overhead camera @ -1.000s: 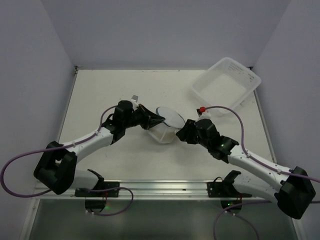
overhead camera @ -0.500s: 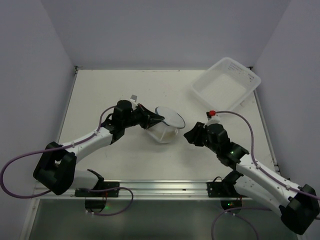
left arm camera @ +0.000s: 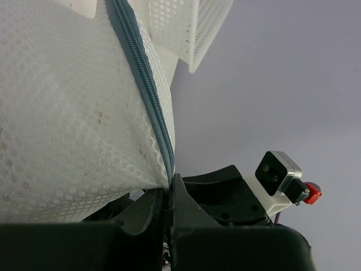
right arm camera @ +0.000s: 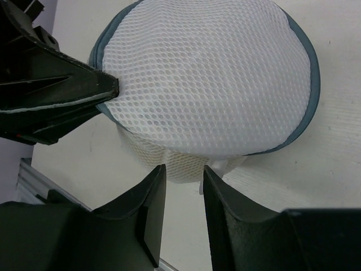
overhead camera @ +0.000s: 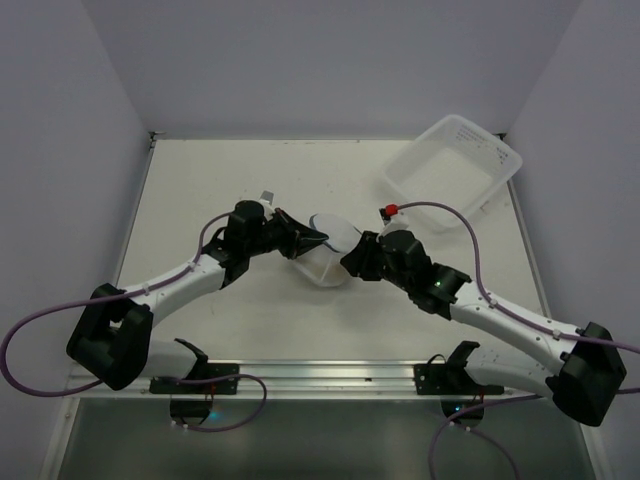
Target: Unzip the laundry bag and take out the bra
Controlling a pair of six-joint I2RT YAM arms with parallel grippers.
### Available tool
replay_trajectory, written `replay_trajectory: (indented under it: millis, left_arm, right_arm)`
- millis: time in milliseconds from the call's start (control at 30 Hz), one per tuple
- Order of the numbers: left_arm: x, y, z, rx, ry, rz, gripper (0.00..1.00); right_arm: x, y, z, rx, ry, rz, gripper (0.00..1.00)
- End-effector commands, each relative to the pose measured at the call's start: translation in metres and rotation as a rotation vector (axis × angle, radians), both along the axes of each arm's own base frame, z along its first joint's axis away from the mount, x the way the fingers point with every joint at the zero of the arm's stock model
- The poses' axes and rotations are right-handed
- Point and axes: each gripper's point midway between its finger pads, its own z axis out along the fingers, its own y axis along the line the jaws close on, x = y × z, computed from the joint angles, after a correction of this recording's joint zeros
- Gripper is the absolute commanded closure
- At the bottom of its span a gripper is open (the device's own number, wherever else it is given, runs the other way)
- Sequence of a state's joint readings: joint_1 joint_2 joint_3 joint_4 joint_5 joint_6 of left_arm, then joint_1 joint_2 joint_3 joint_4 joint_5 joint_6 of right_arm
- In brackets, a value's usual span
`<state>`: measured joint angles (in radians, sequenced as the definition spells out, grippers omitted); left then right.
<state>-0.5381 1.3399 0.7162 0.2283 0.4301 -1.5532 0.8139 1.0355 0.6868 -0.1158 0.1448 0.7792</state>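
The right gripper [right arm camera: 183, 169] is coming back in to the laundry bag [right arm camera: 208, 84]. Half a second ago it was sitting well off to the side, away from the bag. Now the bag is lying just ahead of its fingertips, with the bottom edge of the mesh right at the gap between them. Its two fingers are standing a little apart and are holding nothing.

The left gripper [left arm camera: 169, 195] is not moving. It is staying pinched tight on the rim of the bag, right where the zipper band [left arm camera: 148, 90] is running into its tips. Seen from the right gripper, it is poking in ahead and off to one side, touching the rim.

The zipper is looking closed all the way round, and no bra is showing. I think the right gripper is going for the zipper pull, but I cannot see the pull here. The unzipping is not started yet.
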Motion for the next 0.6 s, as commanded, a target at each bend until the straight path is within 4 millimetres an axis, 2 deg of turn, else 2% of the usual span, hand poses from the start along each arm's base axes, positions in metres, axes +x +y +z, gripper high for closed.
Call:
replay_trajectory:
  millis: [0, 333, 567]
  left_arm:
    - [0.007, -0.001, 0.030, -0.042, -0.058, 0.010, 1.00]
    - [-0.002, 0.000, 0.030, -0.043, -0.059, -0.011, 1.00]
    - [-0.008, 0.002, 0.020, -0.036, -0.045, -0.027, 1.00]
  right_arm:
    - [0.011, 0.005, 0.008, 0.008, 0.005, -0.055, 0.65]
    - [0.025, -0.005, -0.021, -0.101, 0.017, -0.127, 0.70]
    - [0.031, -0.006, -0.019, -0.090, -0.005, -0.134, 0.70]
